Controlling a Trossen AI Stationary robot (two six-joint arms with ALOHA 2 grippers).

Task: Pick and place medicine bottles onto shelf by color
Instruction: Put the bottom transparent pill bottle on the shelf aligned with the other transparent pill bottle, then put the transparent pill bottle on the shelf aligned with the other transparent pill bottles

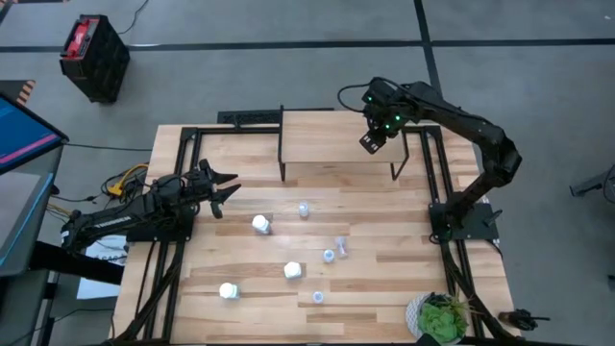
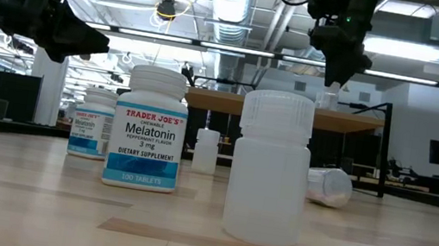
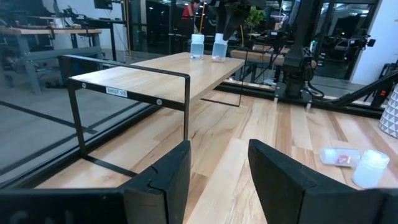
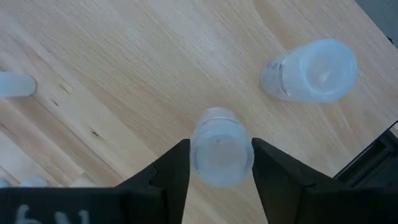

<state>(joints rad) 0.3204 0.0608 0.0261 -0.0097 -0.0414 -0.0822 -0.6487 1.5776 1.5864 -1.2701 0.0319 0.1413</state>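
My right gripper (image 1: 373,142) is over the right end of the light-wood shelf (image 1: 332,144), shut on a small pale translucent bottle (image 4: 221,152). A second translucent bottle (image 4: 314,70) stands upright on the shelf beside it; both show in the left wrist view (image 3: 198,45) (image 3: 219,47). My left gripper (image 1: 229,187) is open and empty above the table's left side, its fingers (image 3: 165,180) pointing toward the shelf. On the table stand three white bottles (image 1: 260,224) (image 1: 292,271) (image 1: 228,290) and several small translucent ones (image 1: 304,208) (image 1: 334,250) (image 1: 318,297). My right gripper pinches the translucent bottle's upper part (image 4: 219,163) between its two fingers, one on either side. The fingers come from above and point down. The bottle is upright, its base (image 3: 218,57) at the shelf top; whether it rests there or hangs just clear, I cannot tell.
The shelf's black legs (image 3: 186,109) stand on the table's far half. A green plant in a white pot (image 1: 442,317) stands at the near right corner. In the low view, a labelled white bottle (image 2: 147,130) and a translucent one (image 2: 270,170) stand close to the near edge.
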